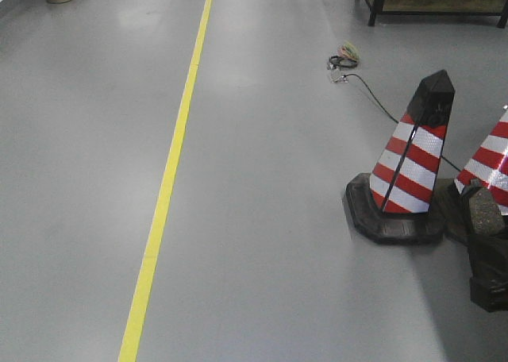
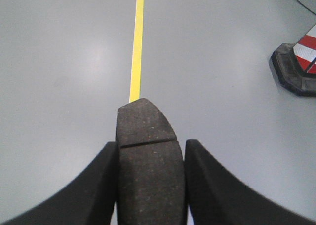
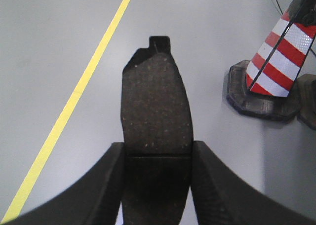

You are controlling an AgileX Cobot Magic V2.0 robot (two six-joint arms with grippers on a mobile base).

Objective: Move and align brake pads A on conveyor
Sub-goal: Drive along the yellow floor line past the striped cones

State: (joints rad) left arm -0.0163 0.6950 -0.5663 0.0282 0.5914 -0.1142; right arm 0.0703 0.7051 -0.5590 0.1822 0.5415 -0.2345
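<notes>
Left wrist-mounted view: the left end effector is clenched on a brake pad, its two black fingers pressing against the pad's long edges. This left-held brake pad is dark grey and speckled, has a groove across its middle, and its rounded end sticks out past the fingertips. It is held above the grey floor, and its tip lines up in the picture with the yellow floor line.

The right wrist-mounted view shows the right end effector likewise gripping a pad by both long edges. The right-held brake pad reaches well past the fingertips and ends in a small square tab. It too hangs over bare floor, between the yellow line at the left and a red-and-white traffic cone at the right.

The exterior front-facing view looks down on the same floor, with the yellow line, two striped cones near its right edge, and a black cable lying beyond them.
</notes>
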